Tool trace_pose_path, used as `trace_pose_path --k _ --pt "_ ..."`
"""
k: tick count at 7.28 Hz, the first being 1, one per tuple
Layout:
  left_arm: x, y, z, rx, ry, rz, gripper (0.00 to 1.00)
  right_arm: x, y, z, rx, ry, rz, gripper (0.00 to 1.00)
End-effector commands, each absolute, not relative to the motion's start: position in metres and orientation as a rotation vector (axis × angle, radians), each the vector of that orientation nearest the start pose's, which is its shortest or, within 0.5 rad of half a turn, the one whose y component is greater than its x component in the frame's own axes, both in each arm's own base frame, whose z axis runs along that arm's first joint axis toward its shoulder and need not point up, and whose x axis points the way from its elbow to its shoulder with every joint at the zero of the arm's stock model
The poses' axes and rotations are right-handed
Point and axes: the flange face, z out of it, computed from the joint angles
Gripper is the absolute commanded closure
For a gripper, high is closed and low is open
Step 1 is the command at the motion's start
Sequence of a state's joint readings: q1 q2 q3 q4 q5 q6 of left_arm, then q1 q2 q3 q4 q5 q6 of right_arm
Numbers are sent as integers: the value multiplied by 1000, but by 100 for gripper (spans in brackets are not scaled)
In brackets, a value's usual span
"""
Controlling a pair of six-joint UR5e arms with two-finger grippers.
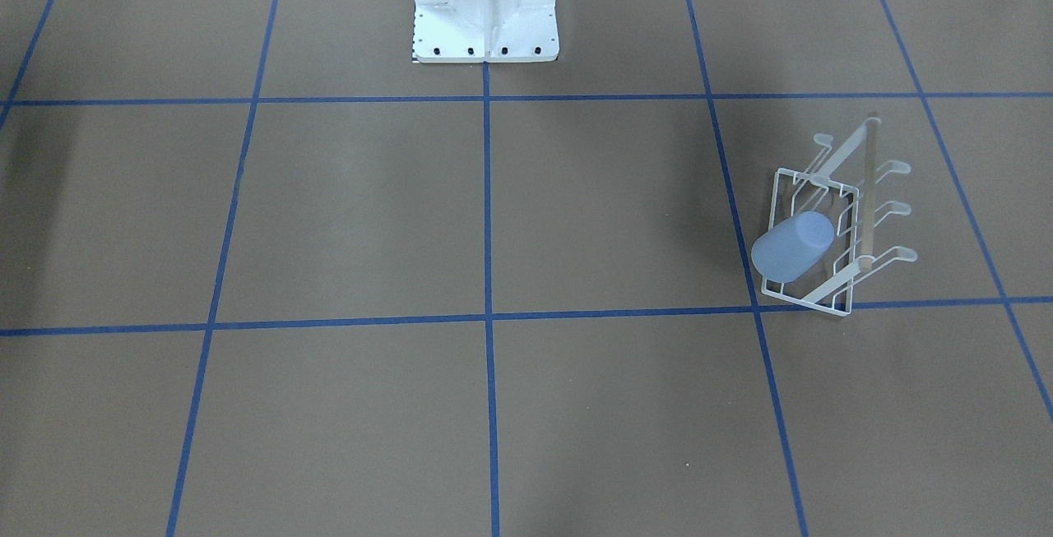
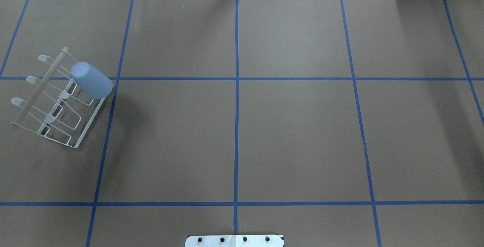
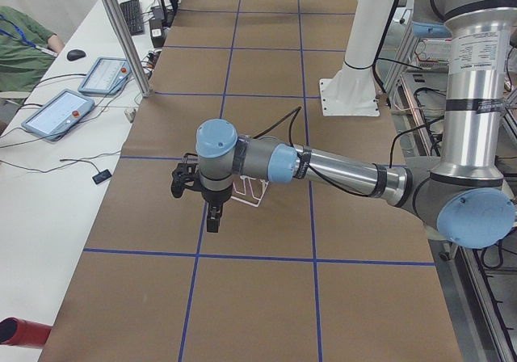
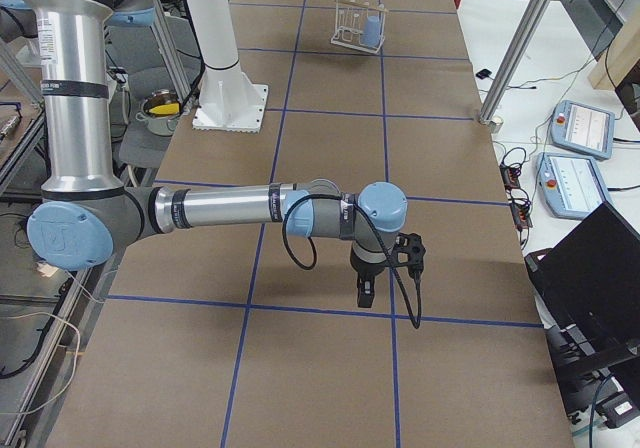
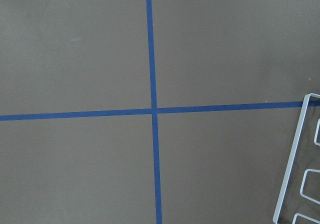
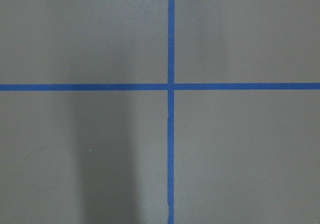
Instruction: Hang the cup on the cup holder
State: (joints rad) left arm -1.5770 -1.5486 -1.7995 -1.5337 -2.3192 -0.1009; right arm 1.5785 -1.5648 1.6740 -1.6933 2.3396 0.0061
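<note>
The pale-blue cup [image 1: 791, 247] sits tilted, mouth down, over an end prong of the white wire cup holder [image 1: 864, 200]. In the overhead view the cup [image 2: 92, 80] and the cup holder [image 2: 41, 84] are at the table's far left. Both show small at the far end in the exterior right view, cup [image 4: 372, 33] and holder [image 4: 348, 23]. My left gripper [image 3: 213, 216] hangs above the table next to the holder [image 3: 249, 192]; I cannot tell if it is open or shut. My right gripper [image 4: 365, 290] hovers far from the holder; I cannot tell its state.
The brown table top carries a grid of blue tape lines [image 2: 236, 88]. The white robot base plate [image 1: 485, 35] stands at the robot's side of the table. The left wrist view shows the holder's base frame [image 5: 287, 174] at its right edge. Tablets [image 3: 60, 111] lie on a side bench.
</note>
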Motion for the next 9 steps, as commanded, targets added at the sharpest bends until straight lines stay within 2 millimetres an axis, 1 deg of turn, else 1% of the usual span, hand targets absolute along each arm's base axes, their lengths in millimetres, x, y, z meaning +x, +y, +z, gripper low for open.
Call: trace_pose_path --k 1,3,5,6,9 --pt "-71 -481 595 68 755 -67 1 69 -485 628 -31 -769 30 0" --pt "-71 -470 603 52 754 -73 1 71 -483 630 -33 -770 34 0" --pt "-70 -468 604 48 754 -74 1 79 -477 634 -35 -769 55 0" --pt "-70 -467 608 37 754 -80 1 81 -473 639 -41 -766 59 0" --pt "-70 -467 610 27 754 -84 1 82 -473 635 -33 -766 58 0"
